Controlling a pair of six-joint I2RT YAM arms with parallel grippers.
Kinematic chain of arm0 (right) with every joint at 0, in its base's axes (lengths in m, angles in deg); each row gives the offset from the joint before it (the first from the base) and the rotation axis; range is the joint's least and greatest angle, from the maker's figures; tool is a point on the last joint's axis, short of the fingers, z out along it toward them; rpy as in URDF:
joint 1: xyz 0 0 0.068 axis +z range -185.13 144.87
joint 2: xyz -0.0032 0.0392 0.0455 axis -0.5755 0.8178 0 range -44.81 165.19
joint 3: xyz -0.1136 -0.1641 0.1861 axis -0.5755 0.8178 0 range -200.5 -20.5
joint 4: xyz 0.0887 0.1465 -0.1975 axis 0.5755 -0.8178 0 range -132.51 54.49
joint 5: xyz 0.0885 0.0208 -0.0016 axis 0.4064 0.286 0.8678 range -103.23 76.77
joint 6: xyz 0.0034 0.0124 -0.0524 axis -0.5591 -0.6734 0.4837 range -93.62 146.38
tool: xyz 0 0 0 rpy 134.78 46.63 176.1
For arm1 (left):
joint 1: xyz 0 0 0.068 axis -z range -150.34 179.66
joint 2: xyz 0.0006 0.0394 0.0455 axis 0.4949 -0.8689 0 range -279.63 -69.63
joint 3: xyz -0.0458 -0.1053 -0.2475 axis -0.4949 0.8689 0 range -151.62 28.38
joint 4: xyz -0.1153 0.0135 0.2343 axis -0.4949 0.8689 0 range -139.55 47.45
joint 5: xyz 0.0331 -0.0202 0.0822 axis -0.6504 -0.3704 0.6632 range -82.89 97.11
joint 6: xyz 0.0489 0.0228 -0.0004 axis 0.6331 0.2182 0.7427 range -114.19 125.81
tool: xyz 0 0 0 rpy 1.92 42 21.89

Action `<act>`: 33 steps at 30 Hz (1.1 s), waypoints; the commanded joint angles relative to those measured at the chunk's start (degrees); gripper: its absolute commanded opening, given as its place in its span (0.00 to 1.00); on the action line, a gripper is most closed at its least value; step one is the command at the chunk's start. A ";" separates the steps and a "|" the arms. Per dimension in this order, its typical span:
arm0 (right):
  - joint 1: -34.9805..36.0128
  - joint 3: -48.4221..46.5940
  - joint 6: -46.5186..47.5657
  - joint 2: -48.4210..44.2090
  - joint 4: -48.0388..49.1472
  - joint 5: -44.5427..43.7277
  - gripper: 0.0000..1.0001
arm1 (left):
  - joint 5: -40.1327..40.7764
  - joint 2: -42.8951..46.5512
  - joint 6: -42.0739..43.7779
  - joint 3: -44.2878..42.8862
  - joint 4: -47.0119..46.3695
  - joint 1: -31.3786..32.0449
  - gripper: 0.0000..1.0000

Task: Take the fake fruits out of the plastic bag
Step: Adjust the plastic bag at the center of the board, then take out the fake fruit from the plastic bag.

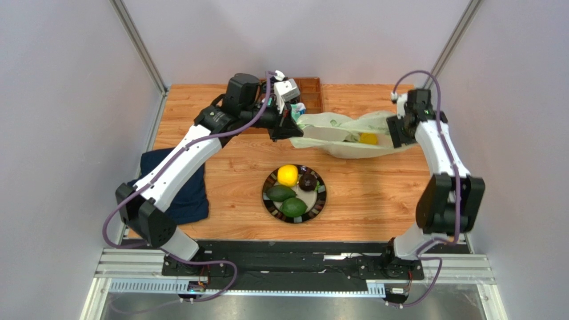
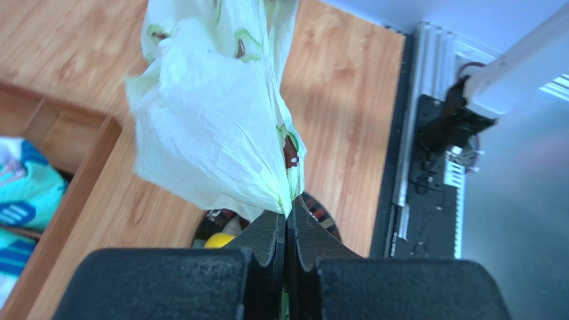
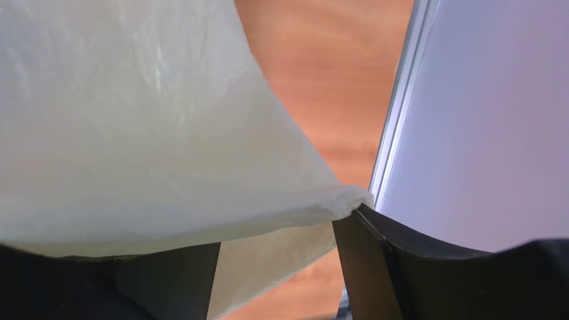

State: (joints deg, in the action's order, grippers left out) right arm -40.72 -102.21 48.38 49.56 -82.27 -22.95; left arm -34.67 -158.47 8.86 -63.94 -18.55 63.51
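The pale yellowish-green plastic bag (image 1: 334,130) hangs stretched above the table between both grippers. One yellow lemon (image 1: 368,139) shows through its right half. My left gripper (image 1: 288,127) is shut on the bag's left end, and the left wrist view shows the film (image 2: 200,133) pinched between its jaws (image 2: 288,217). My right gripper (image 1: 394,130) is at the bag's right end. In the right wrist view its jaws (image 3: 274,233) stand apart with the film (image 3: 133,133) draped over them. A dark plate (image 1: 320,200) holds a lemon (image 1: 288,175), a round dark purple fruit and two avocados (image 1: 281,193), (image 1: 293,207).
A dark navy cloth (image 1: 187,193) lies at the left edge under my left arm. A wooden tray (image 1: 309,93) with teal-and-white socks (image 1: 297,108) stands at the back, just behind my left gripper. Grey walls close in on both sides.
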 commanded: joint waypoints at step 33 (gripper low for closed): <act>18.94 10.00 22.64 -11.51 -6.78 18.52 0.42 | 6.01 -0.81 9.78 2.23 4.15 7.73 0.00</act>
State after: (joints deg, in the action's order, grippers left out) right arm -21.68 -92.42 68.25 33.67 -99.89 5.71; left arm -29.21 -158.53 15.38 -58.56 -15.11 70.94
